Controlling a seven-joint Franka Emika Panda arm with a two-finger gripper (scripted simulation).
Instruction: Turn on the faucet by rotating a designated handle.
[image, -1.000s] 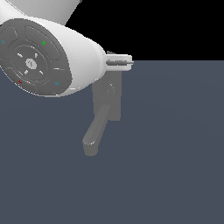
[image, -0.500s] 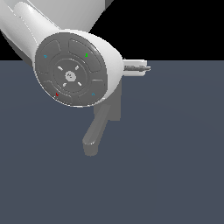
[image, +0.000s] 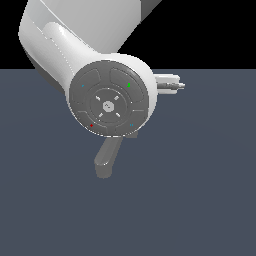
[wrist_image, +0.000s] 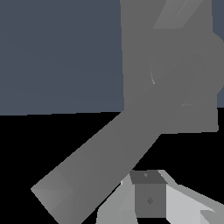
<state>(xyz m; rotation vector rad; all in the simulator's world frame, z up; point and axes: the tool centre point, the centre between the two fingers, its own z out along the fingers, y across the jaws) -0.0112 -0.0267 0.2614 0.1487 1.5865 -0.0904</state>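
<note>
While the arm (image: 107, 105) blocks most of the faucet (wrist_image: 170, 65) at frame centre, its thick spout (image: 106, 161) poking out below, the hand (wrist_image: 148, 199) sits close, grip unreadable, risking shoving spout instead of handle.

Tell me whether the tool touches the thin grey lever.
Cannot tell. The wrist view shows one tool finger near the thick spout; no contact or gap is plain.

Flat slate-blue ground (image: 200, 200) — black backdrop (image: 210, 30) above.
</note>
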